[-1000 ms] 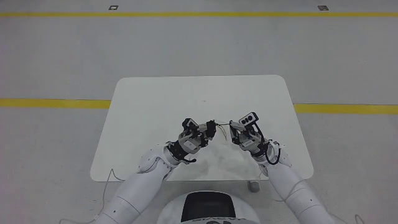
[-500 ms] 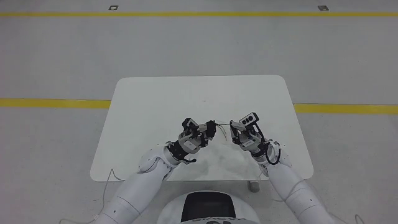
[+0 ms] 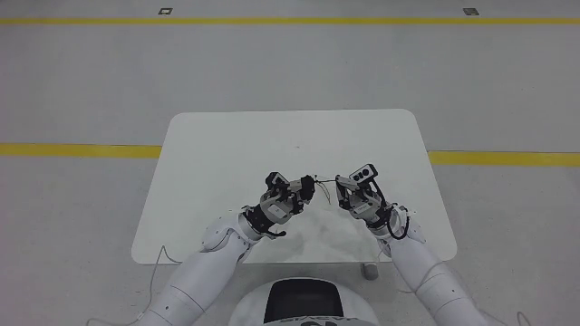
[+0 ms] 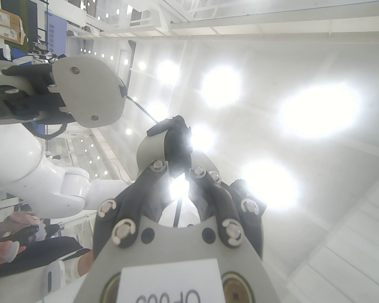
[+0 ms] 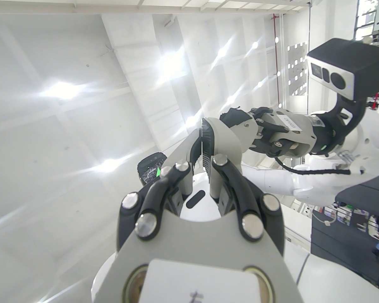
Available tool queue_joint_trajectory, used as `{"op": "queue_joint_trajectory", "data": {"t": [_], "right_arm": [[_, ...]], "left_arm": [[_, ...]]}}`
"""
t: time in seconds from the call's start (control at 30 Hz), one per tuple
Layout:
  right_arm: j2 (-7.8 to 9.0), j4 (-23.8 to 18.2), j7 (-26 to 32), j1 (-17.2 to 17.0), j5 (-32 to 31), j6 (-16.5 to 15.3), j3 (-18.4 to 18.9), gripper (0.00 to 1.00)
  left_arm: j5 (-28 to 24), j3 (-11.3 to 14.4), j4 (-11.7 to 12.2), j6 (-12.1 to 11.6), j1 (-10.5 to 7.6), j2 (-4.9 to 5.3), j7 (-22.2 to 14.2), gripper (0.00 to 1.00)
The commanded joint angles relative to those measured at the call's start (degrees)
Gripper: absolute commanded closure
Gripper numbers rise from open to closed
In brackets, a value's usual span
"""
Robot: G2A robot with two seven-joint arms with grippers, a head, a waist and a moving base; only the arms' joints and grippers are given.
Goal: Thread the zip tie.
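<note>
Where the top view looks down: left tool (image 3: 305, 186) and right tool (image 3: 342, 186) close together above the worktop (image 3: 227, 145), with a thin black zip tie (image 3: 320, 179) spanning between them.
Left wrist view: left tool pinching one end of the zip tie.
Right wrist view: right tool pressed together, apparently on the other end.
Handling, judged: light, springy, slippery; grip close to the ends.

- The table (image 3: 227, 145) has a white rectangular top with rounded corners and stands on the floor (image 3: 290, 63).
- The floor is light grey, crossed by two yellow lines (image 3: 82, 150); the nearer line passes behind the table.
- One table foot (image 3: 369, 272) shows below the near edge.
</note>
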Motion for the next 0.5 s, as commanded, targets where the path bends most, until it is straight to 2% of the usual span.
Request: {"op": "queue_joint_trajectory", "data": {"t": [0.0,0.47], "right_arm": [[-0.01,0.1,0.0,0.0,0.0,0.0,0.0,1.0],[-0.13,0.8,0.0,0.3,0.1,0.1,0.2,1.0]], "left_arm": [[0.0,0.0,0.0,0.0,0.0,0.0,0.0,1.0],[0.0,0.0,0.0,0.0,0.0,0.0,0.0,1.0]]}}
